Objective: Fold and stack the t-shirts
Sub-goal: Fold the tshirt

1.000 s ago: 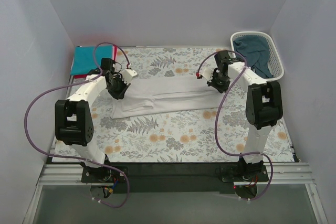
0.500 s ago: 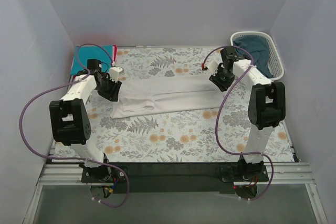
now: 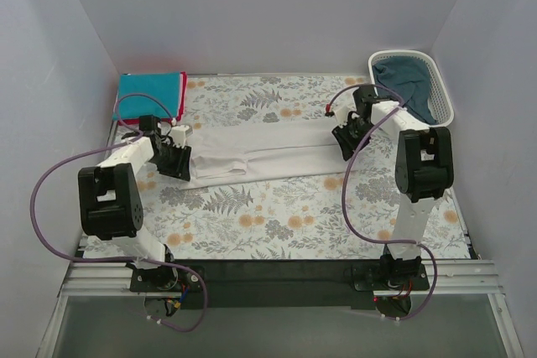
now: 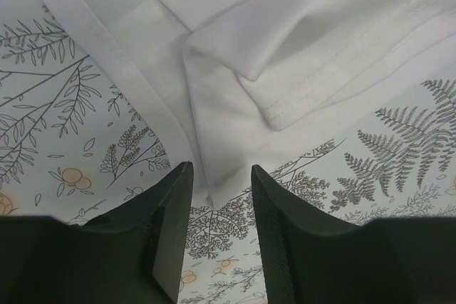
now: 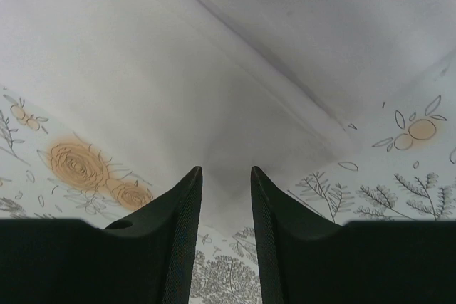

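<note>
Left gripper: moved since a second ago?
Yes: the left gripper has drawn nearer and leftward, away from the teal t-shirt, to the white t-shirt's left end.

We find a folded white cloth t-shirt (image 3: 260, 150) lying across the middle of the floral-patterned tablecloth (image 3: 277, 215), the left gripper (image 3: 181, 165) at its left end, the right gripper (image 3: 346, 147) at its right. Back left, a bright teal t-shirt (image 3: 144, 96) lies on a red t-shirt (image 3: 182, 94). Back right, a dark blue-teal t-shirt (image 3: 409, 88) lies in a white slatted plastic basket (image 3: 444, 102).
</note>
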Available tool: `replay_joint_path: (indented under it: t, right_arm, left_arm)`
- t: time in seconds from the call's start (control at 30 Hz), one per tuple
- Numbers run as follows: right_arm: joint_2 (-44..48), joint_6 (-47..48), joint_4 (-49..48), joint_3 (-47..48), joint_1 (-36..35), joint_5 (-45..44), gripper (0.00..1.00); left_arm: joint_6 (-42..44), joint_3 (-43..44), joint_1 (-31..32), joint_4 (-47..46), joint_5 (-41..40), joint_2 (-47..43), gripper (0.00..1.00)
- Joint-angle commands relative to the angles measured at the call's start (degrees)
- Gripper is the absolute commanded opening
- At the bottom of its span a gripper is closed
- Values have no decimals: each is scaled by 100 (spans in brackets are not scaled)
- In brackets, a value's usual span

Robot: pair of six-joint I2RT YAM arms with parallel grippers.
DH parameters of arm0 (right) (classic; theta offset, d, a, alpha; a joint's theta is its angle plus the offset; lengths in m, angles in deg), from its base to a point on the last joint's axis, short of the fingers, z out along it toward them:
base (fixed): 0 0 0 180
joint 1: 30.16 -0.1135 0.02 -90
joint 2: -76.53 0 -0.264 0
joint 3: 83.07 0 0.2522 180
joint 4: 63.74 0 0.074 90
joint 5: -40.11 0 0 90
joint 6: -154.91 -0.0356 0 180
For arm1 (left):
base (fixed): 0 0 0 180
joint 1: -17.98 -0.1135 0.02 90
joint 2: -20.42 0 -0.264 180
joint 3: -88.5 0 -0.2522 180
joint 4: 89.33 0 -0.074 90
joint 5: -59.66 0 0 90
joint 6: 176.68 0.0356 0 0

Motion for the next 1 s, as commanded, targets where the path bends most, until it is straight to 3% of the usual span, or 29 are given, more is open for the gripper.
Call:
replay_joint_path:
  t: [0.0, 0.33, 0.47, 0.63, 0.83, 0.97]
  right_arm:
    - [-245, -262, -247, -29, 23, 136, 40]
    - [61, -113, -475, -1134, 5, -347, 34]
    - [614, -17, -528, -1750, 5, -427, 35]
    - [1388, -51, -388, -1867, 14, -348, 38]
    - [2426, -666, -71, -874, -134, 1232, 45]
    - [2672, -1561, -823, -811, -670, 2042, 47]
  left_arm:
    - [-160, -183, 5, -318, -257, 52, 36]
    - [296, -1237, 5, -459, -583, -377, 26]
    - [463, -1563, 5, -293, -566, -842, 26]
    - [525, -1591, 5, 147, -250, -1431, 26]
    - [333, -923, 5, 789, 769, -2301, 34]
    - [296, -956, 5, 623, 1499, -2583, 40]
